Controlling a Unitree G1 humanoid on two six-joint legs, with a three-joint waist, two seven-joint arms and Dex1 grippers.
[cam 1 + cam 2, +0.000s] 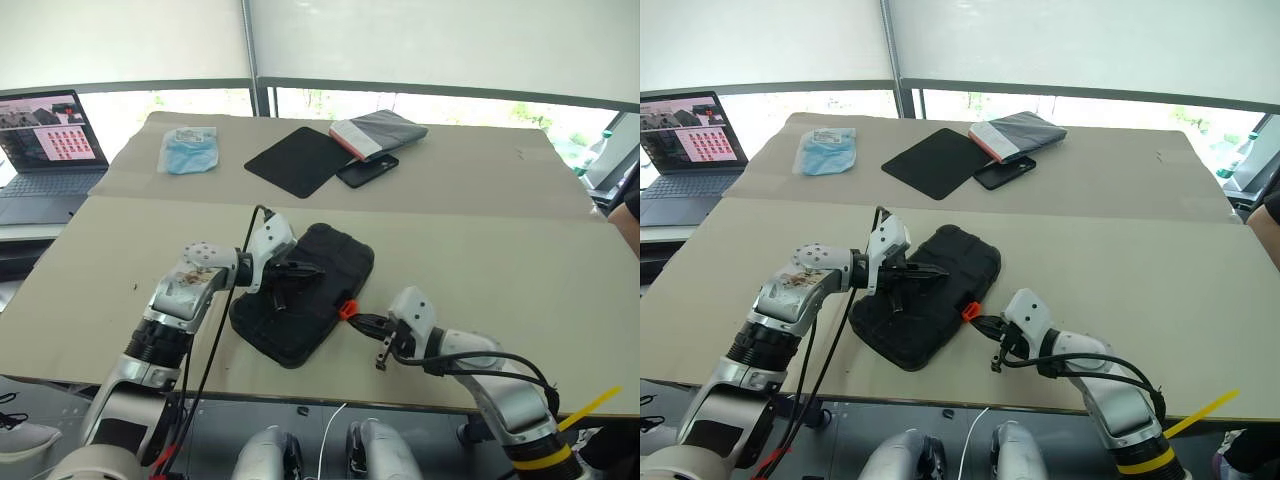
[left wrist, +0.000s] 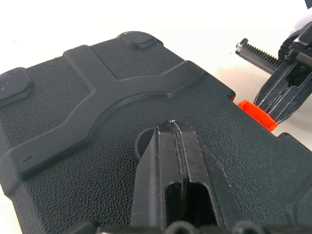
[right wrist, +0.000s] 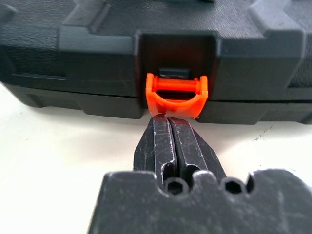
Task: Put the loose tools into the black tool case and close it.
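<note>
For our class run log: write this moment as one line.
black tool case: lid down | left gripper: shut, on lid | right gripper: shut, at orange latch

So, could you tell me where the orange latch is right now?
The orange latch sits on the right-hand edge of the closed black tool case, near the table's front edge, with the shut right gripper at it.

No lettering, label, brand, number or sign can be read anywhere.

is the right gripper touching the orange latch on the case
Touching. In the right wrist view the shut tips of the right gripper press against the lower edge of the orange latch on the black tool case, with no gap between them.
</note>
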